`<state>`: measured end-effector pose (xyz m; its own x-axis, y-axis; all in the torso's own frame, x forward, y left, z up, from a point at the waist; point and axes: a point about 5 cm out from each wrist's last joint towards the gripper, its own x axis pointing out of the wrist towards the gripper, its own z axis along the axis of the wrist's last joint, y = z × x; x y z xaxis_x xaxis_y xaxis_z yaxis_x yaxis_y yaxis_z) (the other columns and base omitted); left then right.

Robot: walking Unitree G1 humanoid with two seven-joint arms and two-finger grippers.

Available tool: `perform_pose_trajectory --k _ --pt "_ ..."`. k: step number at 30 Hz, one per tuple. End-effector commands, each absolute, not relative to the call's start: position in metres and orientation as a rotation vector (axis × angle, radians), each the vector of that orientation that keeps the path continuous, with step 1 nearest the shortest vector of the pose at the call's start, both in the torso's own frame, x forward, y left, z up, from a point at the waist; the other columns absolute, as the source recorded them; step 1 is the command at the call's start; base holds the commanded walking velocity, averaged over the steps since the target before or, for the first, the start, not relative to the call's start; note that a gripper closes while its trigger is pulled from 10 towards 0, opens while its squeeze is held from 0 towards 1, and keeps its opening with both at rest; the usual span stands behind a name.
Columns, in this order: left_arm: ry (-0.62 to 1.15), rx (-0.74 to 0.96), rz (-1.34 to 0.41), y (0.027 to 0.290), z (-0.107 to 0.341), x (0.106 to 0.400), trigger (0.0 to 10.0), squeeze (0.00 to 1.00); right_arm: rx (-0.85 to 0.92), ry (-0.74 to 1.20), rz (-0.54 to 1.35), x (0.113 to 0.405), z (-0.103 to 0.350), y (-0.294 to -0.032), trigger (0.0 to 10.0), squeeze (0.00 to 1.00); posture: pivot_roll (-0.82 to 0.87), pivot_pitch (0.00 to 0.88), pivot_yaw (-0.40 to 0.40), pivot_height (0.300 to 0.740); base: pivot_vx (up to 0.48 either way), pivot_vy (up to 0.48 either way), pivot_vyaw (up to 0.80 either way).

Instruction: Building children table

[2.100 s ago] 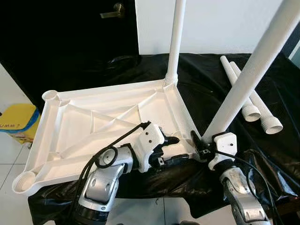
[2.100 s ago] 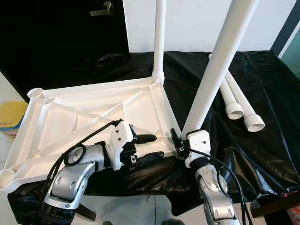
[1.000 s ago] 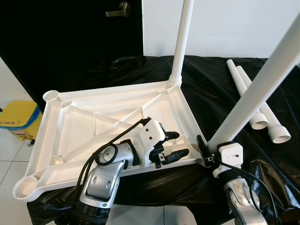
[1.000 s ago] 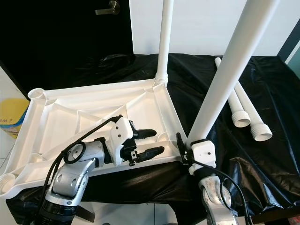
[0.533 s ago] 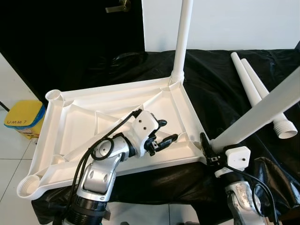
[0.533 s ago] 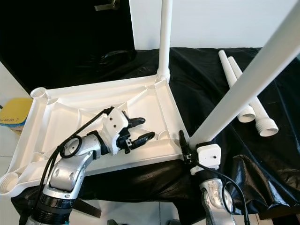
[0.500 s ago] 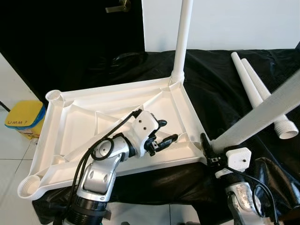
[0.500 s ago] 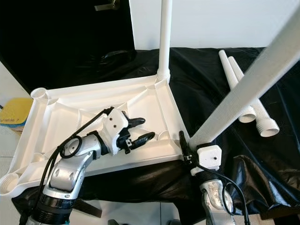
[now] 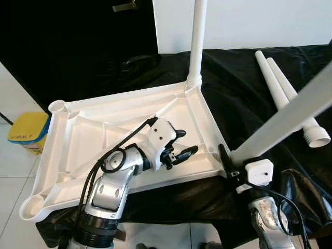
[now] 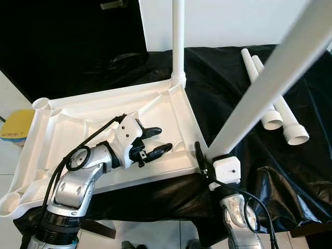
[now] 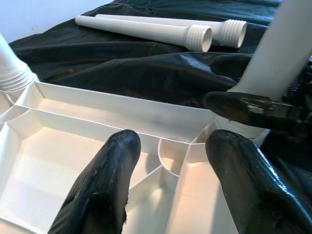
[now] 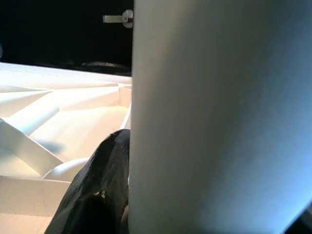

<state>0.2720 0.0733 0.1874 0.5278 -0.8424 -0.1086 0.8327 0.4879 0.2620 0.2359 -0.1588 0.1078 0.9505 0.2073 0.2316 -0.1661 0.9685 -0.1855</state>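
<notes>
The leg [image 9: 282, 119] in my right claw [image 10: 203, 158] leans further over to the right than it did two seconds ago, when it stood much steeper; its lower end is still at the near right corner socket of the upturned tabletop [image 9: 78, 135]. I judge from this that it is not yet seated straight, and I will have to bring it upright before it can go home into the socket. My left claw [image 9: 181, 145] has come in from the near rim and now hovers over the inside of the tabletop, a little left of that same corner.

My right arm rises from below the near edge, wrist bent, and its black fingers close around the base of the leg. My left arm reaches forward and to the right with the elbow low; its two fingers [image 11: 107, 180] are spread apart and hold nothing, pointing toward the corner socket [image 11: 171, 161].

One leg [image 9: 196, 41] already stands upright in the far right corner. Two more legs [image 9: 290, 98] lie on the black cloth [image 9: 244, 78] at the far right. The two left sockets are unfilled.
</notes>
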Motion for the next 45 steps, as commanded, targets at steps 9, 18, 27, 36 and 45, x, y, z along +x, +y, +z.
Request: perform_pose_trajectory --k 9,18,27,36,45 --pt "-0.036 0.283 -0.995 0.071 0.186 0.273 10.0 0.00 -0.099 0.174 0.134 0.229 0.049 -0.166 10.0 0.00 -0.18 0.136 0.087 0.740 0.000 0.000 0.00" --pt "-0.043 0.281 -0.998 0.069 0.187 0.274 10.0 0.00 -0.033 0.197 0.108 0.233 0.053 -0.167 10.0 0.00 -0.19 0.122 0.077 0.740 0.000 0.000 0.00" --pt "-0.048 0.282 -1.000 0.067 0.186 0.274 10.0 0.00 -0.003 0.240 0.121 0.231 0.055 -0.165 10.0 0.00 -0.19 0.109 0.064 0.740 0.000 0.000 0.00" --pt "-0.054 0.278 -0.995 0.065 0.187 0.274 10.0 0.00 0.015 0.304 0.169 0.229 0.051 -0.161 10.0 0.00 -0.19 0.098 0.054 0.740 0.000 0.000 0.00" --pt "-0.063 0.277 -0.994 0.063 0.186 0.275 10.0 0.00 -0.053 0.296 0.206 0.226 0.053 -0.162 10.0 0.00 -0.20 0.089 0.046 0.740 0.000 0.000 0.00"
